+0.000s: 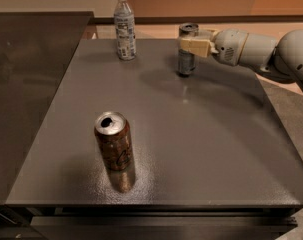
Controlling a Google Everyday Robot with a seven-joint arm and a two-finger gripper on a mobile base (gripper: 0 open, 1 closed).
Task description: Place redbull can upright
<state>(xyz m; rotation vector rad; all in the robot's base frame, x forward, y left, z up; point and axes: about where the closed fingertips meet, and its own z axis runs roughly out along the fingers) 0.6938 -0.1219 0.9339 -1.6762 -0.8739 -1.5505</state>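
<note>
Dark grey matte tabletop point(216, 149) carries a wider brown soda can point(113, 144) near its front and a clear plastic bottle with a white cap point(124, 29) at the back. Right of the bottle and apart from it, the slim silver-and-blue redbull can point(186, 65) stands upright, its base seemingly on the surface. The cream two-finger gripper point(193, 46) is opening around its upper part from the right. Placement looks nearly done. The next move calls for a gentle sideways retreat without tipping the can.
</note>
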